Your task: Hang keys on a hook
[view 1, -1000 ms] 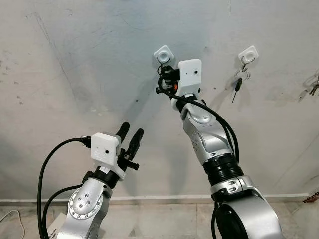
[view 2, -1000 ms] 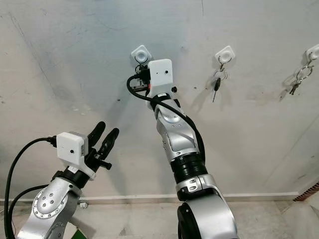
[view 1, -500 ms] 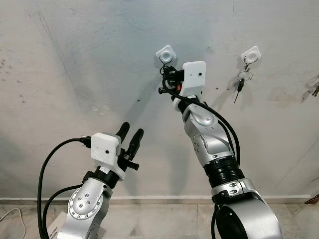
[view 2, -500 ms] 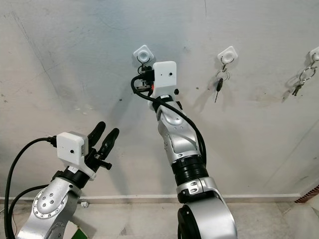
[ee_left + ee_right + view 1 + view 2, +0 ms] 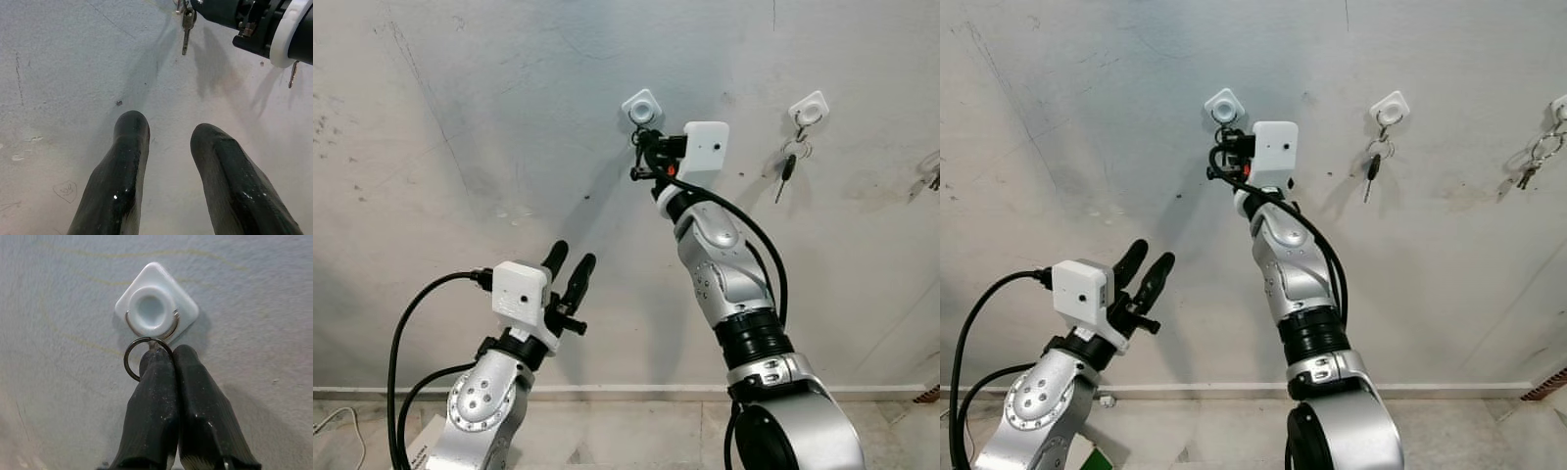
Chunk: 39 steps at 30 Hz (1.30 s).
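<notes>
Nearest, the left hand (image 5: 570, 265) hovers low before the wall (image 5: 460, 117), fingers apart and empty. Farther up, the right hand (image 5: 165, 357) pinches the key ring (image 5: 133, 357) just under the white hook (image 5: 156, 308); another key (image 5: 784, 170) hangs farther right.

Key ring (image 5: 141, 357) at white hook (image 5: 156, 308)

No text, label, brand, number or sign can be read on the hooks, the keys or the arms' white camera housings.
</notes>
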### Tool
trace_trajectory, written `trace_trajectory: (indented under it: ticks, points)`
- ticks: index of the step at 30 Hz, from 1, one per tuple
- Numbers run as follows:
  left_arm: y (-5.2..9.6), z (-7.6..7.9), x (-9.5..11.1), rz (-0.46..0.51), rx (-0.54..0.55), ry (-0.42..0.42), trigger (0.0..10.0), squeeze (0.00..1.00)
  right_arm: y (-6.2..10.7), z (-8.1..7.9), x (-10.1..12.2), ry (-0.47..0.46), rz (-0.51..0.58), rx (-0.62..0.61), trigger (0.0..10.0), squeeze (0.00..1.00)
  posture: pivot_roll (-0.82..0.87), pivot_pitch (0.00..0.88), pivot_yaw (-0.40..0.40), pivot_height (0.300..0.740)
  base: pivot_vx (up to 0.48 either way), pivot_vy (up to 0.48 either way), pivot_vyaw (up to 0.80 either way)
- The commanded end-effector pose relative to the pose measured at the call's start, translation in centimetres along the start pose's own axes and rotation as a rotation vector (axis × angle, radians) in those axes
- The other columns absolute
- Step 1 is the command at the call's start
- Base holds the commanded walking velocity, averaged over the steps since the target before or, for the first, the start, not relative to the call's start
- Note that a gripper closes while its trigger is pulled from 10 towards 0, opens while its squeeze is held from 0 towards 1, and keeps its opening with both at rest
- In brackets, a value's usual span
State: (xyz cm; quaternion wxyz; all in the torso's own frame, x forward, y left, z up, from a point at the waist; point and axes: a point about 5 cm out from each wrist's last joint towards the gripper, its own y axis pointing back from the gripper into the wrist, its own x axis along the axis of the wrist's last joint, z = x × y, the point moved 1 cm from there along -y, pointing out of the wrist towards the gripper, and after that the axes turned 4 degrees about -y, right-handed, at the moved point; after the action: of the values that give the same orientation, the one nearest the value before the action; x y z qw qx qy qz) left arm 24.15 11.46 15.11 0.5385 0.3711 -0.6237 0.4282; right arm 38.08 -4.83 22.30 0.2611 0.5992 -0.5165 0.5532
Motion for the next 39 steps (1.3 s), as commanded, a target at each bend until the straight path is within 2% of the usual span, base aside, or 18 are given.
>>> trace_trajectory:
  ticks: [1,6,29,39]
  points:
    - [-0.1,0.0,-0.2,-0.01,-0.01,-0.005,10.0,0.0,-0.1,-0.6,1.2,-0.016,0.057,0.026,10.0,0.0,0.06,0.0,0.038,0.74,0.0,0.0,0.0]
    - [-0.1,0.1,-0.2,-0.011,-0.013,-0.004,10.0,0.0,-0.1,-0.5,1.3,-0.014,0.062,0.03,10.0,0.0,0.06,0.0,0.038,0.74,0.0,0.0,0.0]
    - [0.0,0.1,-0.2,-0.009,-0.009,-0.01,10.0,0.0,-0.1,-1.0,-0.8,0.01,-0.027,0.045,10.0,0.0,0.07,0.0,0.031,0.74,0.0,0.0,0.0]
    - [0.1,0.1,-0.2,-0.011,-0.008,-0.007,10.0,0.0,-0.5,-0.7,-0.6,0.012,-0.023,0.035,10.0,0.0,0.07,0.0,0.031,0.74,0.0,0.0,0.0]
